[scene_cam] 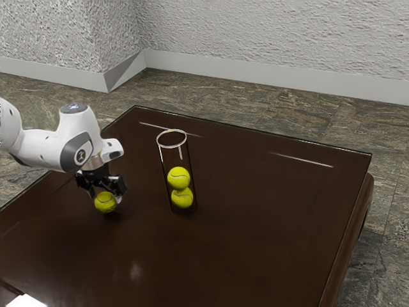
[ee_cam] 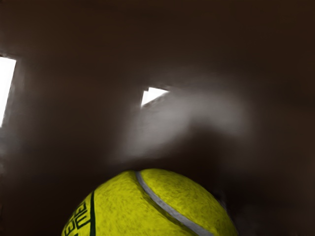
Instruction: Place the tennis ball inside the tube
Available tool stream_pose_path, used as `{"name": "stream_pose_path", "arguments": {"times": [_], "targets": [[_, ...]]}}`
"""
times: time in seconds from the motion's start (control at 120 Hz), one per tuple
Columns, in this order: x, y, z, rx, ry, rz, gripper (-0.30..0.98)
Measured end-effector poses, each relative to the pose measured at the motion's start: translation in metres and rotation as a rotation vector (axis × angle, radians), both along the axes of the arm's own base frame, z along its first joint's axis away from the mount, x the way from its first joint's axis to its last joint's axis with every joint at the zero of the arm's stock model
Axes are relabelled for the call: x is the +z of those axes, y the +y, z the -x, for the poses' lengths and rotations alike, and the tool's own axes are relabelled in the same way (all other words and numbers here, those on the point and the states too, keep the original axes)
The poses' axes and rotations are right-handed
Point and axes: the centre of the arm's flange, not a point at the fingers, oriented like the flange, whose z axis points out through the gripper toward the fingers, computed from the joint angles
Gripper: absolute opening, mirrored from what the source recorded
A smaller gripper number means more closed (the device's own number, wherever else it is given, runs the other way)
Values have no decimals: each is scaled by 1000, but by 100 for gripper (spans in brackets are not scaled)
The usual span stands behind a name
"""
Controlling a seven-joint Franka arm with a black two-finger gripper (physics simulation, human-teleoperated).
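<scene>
**While the jaws grip the tennis ball (scene_cam: 105, 202), the carry to the tube (scene_cam: 174, 158) comes next**

Where the arm (scene_cam: 45, 150) reaches in from the exterior view's left, the jaws point down, clamped on the tennis ball as far as I can judge, one finger at either side. Clearance between ball and tabletop (scene_cam: 255, 224): cannot tell; the ball is at most low over the surface. The wrist view has it just under the hand, pale seam and dark lettering upward.

Tube: clear, upright, apart from the jaws toward the exterior view's right. Two balls rest inside, an upper ball (scene_cam: 179, 178) on a lower ball (scene_cam: 182, 197). Space is open above them, up to the rim (scene_cam: 172, 147).

Step in hand, by my reading: grasp made, lift due or just begun. Insertion not yet done.

Next move: raise the ball straight up until its underside clears the rim, travel right, centre over the opening, lower a little, then release.

Risks: too low a path would knock the tube over; an off-centre release could leave the ball on the rim or send it rolling away.
</scene>
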Motion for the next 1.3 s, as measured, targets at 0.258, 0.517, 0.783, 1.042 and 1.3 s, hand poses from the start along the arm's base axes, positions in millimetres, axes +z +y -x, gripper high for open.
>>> {"name": "stream_pose_path", "arguments": {"times": [0.258, 0.517, 0.783, 1.042, 1.3], "targets": [[-21, 4, -2, 7, 24, 12, 64], [-15, 11, 0, 20, 19, 7, 37], [107, -18, 24, 8, -99, -66, 23], [239, -98, 32, -40, -146, -49, 23], [287, -172, 23, -144, -113, 8, 24]]}}
